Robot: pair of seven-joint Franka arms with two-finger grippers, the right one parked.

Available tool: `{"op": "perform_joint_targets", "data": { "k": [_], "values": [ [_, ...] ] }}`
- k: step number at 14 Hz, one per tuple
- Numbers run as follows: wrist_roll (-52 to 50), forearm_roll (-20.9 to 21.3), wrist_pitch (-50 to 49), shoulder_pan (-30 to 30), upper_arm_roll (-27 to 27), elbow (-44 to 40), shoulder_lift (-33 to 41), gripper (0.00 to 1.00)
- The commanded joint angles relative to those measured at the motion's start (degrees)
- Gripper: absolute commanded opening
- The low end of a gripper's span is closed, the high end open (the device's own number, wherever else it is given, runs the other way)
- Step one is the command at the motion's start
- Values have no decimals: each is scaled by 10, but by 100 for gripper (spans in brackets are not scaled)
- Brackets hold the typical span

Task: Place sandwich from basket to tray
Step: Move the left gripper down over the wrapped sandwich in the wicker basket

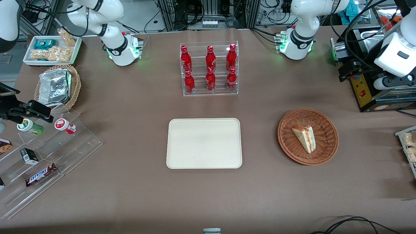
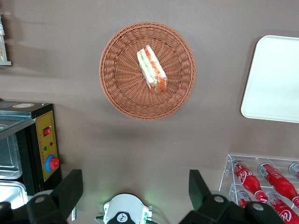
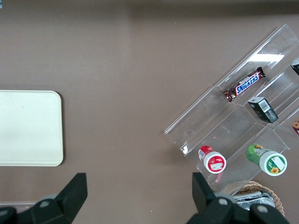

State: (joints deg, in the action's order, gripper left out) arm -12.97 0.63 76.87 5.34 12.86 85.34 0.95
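Pre-grasp: claw (image 2: 135, 196) spread, empty, high above the table.
Sandwich (image 2: 151, 69) in basket (image 2: 114, 88) lies at 12 o'clock from it, long axis 11-to-5; tray (image 2: 273, 79) bare.

The working arm's hand (image 2: 135, 196) sits high above the bench, and the wrist camera catches only its two dark finger (image 2: 69, 189) tips, wide apart, the rest cut off. In the front view its fingers cannot be made out. Below the hand, the tray (image 2: 273, 79) runs off the wrist picture's edge, as does the bottle rack (image 2: 261, 179). The print on the bottles (image 1: 210, 66) is large enough to read.
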Motion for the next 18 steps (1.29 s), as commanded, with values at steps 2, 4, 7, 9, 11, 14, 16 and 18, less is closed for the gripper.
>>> {"op": "perform_joint_targets", "data": {
  "k": [2,4,7,9,11,14,16,18],
  "values": [
    [3,9,10,-2,0,1,2,100],
    [2,9,9,-2,0,2,2,100],
    [-5,10,7,-1,0,4,-16,100],
    [-7,10,5,1,-1,7,-33,100],
    [-7,4,4,5,-2,9,-53,100],
    [-8,7,16,4,-3,14,-88,100],
    [-8,8,37,5,-3,25,-113,100],
    [-12,10,70,4,-4,48,-132,100]
  ]
}}
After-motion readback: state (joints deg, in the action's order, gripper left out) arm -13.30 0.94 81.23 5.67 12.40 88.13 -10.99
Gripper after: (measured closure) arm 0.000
